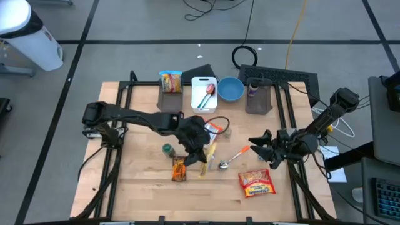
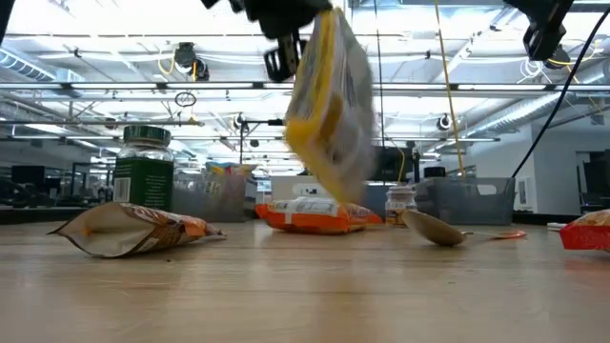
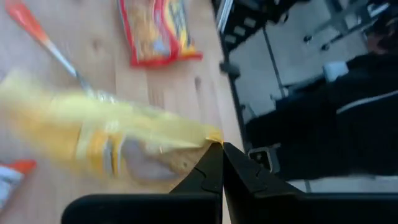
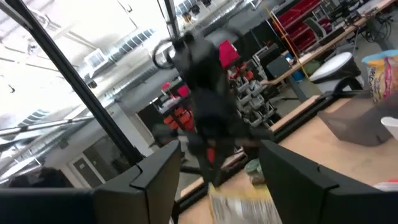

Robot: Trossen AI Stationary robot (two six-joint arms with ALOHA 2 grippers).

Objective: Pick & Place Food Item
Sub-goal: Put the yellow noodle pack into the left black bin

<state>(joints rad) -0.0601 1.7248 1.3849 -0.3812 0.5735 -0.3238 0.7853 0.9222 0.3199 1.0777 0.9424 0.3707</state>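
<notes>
Yellow and glossy, the pouch hangs in the upper middle of the low view, clear of the table and blurred as if swinging. The left gripper has its fingers pressed together on one thin corner of it, at the lower centre of the wrist frame, with the rest of the pouch trailing away toward the left edge. That is the main worry: a slick film held by one corner (and apparently swaying) could slide out of the pinch, or tear. Seen from above, the pouch sits just below centre, over a crowded patch, with a spoon to its right, an orange packet lower left and a jar to the left; a drop would land among them and could knock the spoon. A red packet lies lower right. The right gripper waits right of centre, fingers apart, pointing toward the pouch; a wide swing that way might brush it, though I can't judge the gap well. The bins along the upper edge are probably the goal, and a swaying pouch could catch a rim.
</notes>
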